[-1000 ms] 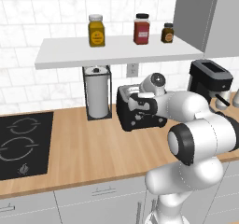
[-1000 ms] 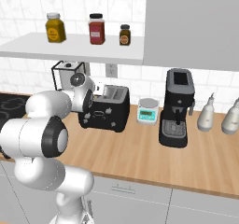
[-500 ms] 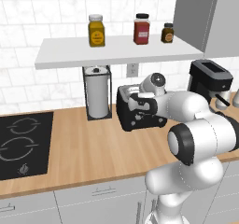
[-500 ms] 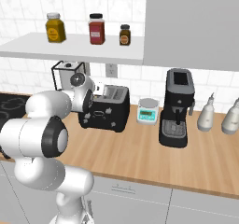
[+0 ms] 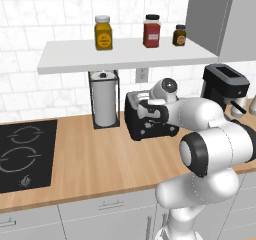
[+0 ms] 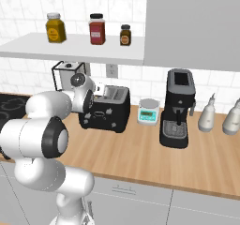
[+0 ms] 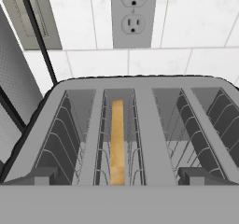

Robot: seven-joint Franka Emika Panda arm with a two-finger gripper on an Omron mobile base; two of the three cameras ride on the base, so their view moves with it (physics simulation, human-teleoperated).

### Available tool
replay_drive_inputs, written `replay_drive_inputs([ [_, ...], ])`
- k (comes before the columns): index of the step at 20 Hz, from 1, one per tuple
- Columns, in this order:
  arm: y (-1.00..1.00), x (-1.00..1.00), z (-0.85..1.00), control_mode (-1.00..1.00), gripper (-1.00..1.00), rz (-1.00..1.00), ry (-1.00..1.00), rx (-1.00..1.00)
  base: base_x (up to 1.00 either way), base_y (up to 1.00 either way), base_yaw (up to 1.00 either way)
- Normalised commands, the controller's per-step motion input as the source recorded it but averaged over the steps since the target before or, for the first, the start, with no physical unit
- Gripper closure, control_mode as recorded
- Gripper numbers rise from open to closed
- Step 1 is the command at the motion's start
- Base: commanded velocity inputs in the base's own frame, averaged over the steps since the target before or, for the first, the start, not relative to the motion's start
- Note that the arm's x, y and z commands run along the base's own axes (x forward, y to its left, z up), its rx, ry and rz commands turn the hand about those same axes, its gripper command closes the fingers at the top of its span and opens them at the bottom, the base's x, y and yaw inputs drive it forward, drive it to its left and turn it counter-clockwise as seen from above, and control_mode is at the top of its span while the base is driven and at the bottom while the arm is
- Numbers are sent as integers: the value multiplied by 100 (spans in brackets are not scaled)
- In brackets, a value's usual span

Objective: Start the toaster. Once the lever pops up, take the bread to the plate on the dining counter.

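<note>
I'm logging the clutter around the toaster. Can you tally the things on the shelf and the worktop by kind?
Jars on the white shelf: 3 (yellow, red, small brown)
Black appliances: 2 (boxy toaster, coffee machine)
Paper towel roll in black holder: 1
Kitchen scale: 1
White bottles: 2
Total: 9

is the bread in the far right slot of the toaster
No, the bread stands in the second slot from the left of the toaster.
</note>
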Motion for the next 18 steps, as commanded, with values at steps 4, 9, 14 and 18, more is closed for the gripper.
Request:
replay_drive_inputs([
  [4, 0, 0, 0, -100, -100, 0, 0, 0, 0, 0, 0],
  [9, 0, 0, 0, -100, -100, 0, 0, 0, 0, 0, 0],
  [14, 0, 0, 0, -100, -100, 0, 0, 0, 0, 0, 0],
  [18, 0, 0, 0, -100, -100, 0, 0, 0, 0, 0, 0],
])
